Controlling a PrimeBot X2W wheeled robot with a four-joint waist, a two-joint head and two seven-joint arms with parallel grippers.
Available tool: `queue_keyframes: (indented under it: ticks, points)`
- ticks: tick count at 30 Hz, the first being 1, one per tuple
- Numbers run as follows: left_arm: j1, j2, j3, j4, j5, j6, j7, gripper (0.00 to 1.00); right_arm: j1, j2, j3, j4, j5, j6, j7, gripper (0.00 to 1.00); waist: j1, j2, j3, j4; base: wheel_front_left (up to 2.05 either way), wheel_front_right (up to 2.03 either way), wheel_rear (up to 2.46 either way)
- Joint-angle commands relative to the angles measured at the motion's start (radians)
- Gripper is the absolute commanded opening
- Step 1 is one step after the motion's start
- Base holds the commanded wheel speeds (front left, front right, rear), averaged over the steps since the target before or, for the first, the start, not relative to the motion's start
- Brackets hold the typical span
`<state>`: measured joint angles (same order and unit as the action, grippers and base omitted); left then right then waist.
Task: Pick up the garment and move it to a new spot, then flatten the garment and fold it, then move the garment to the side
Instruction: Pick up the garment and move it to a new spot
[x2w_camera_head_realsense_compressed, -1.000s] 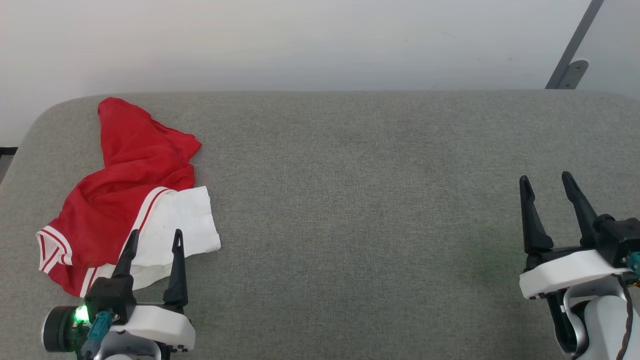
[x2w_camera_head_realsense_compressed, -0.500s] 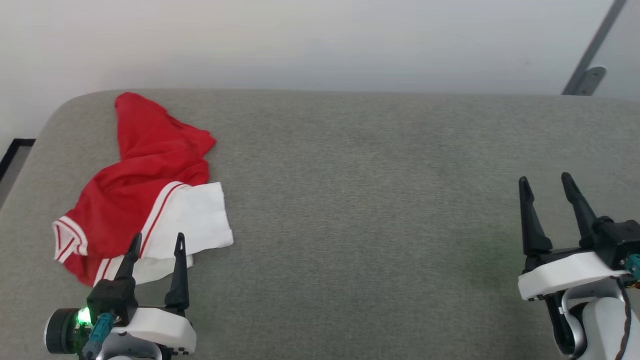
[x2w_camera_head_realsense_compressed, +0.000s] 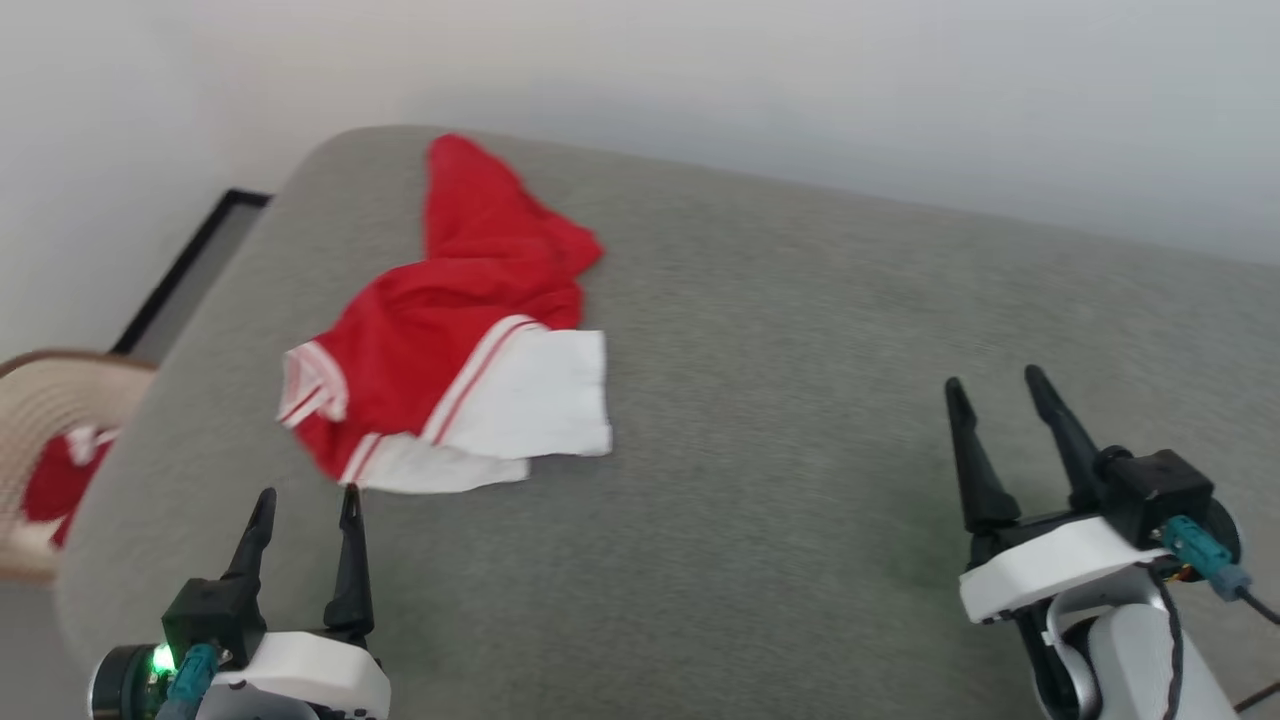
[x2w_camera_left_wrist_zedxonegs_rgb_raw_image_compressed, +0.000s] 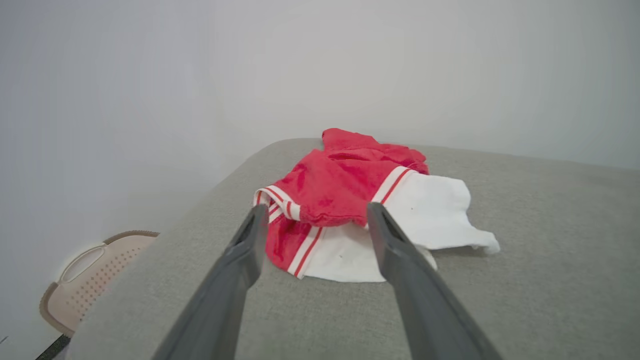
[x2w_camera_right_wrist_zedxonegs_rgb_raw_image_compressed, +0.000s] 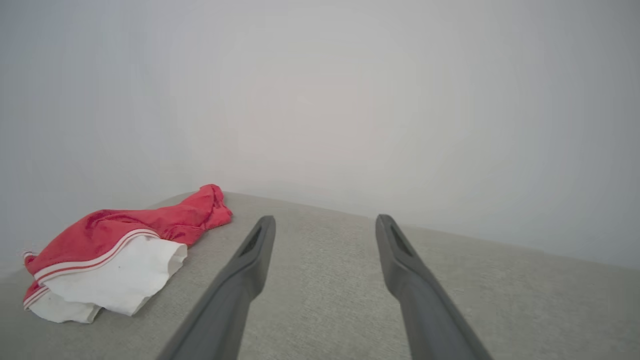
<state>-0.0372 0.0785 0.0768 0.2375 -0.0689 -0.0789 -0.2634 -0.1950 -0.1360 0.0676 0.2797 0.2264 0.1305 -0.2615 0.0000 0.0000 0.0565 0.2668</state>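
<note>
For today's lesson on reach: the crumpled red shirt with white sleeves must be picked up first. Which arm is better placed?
Likely left. The open left gripper points at the crumpled red shirt with white sleeves, just short of it. The open right gripper sits far across the grey padded surface.

Grey padded surface (x2w_camera_head_realsense_compressed: 800, 330), beige basket (x2w_camera_head_realsense_compressed: 70, 395) beside it

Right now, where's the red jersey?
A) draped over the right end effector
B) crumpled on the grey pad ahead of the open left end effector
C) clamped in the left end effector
B: the red jersey lies bunched on the grey pad ahead of the left end effector, fingers apart with nothing between them; the right end effector stands open off to the side.
</note>
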Motion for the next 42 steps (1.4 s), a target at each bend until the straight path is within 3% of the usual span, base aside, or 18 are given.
queue_keyframes:
  ticks: [1, 11, 18, 24, 28, 34, 38, 42]
  points:
    - [0.009, -0.002, 0.006, 0.001, -0.009, 0.001, -0.002, 1.0, -0.005, 0.005, 0.008, 0.005, 0.007, 0.0, -0.005, 1.0, 0.0, 0.0, -0.001, 0.074, 0.0, 0.0, 0.0]
    - [0.046, -0.021, 0.029, -0.003, -0.022, -0.003, -0.002, 1.0, 0.006, 0.033, 0.084, 0.038, 0.026, 0.0, -0.005, 1.0, 0.0, 0.0, -0.025, 0.248, 0.0, 0.0, 0.0]
    - [0.101, -0.027, 0.065, -0.056, -0.058, 0.026, -0.002, 1.0, -0.041, 0.041, 0.166, 0.069, 0.039, 0.0, -0.005, 1.0, 0.0, 0.0, -0.014, 0.26, 0.0, 0.0, 0.0]
    - [0.124, -0.027, 0.048, -0.068, -0.083, 0.04, -0.002, 1.0, -0.057, 0.033, 0.174, 0.072, 0.05, 0.0, -0.005, 1.0, 0.0, 0.0, -0.011, 0.259, 0.0, 0.0, 0.0]
    - [0.083, -0.026, 0.012, -0.051, -0.07, 0.016, -0.002, 1.0, -0.036, 0.029, 0.154, 0.067, 0.048, 0.0, -0.005, 1.0, 0.0, 0.0, -0.005, 0.252, 0.0, 0.0, 0.0]
    - [-0.056, -0.013, 0.006, -0.02, -0.088, -0.033, -0.002, 1.0, -0.067, 0.014, 0.152, 0.056, 0.028, 0.0, -0.005, 1.0, 0.0, 0.0, 0.072, 0.167, 0.0, 0.0, 0.0]
    - [-0.196, 0.052, -0.006, 0.1, -0.169, -0.05, 0.002, 1.0, -0.099, 0.007, 0.145, 0.045, 0.017, 0.0, -0.005, 1.0, 0.0, 0.0, 0.146, 0.096, 0.0, 0.0, 0.0]
    - [-0.377, 0.172, -0.121, 0.238, -0.359, -0.052, 0.112, 1.0, -0.131, -0.005, 0.136, 0.038, 0.008, 0.0, -0.005, 1.0, 0.0, 0.0, 0.217, 0.037, 0.0, 0.0, 0.0]
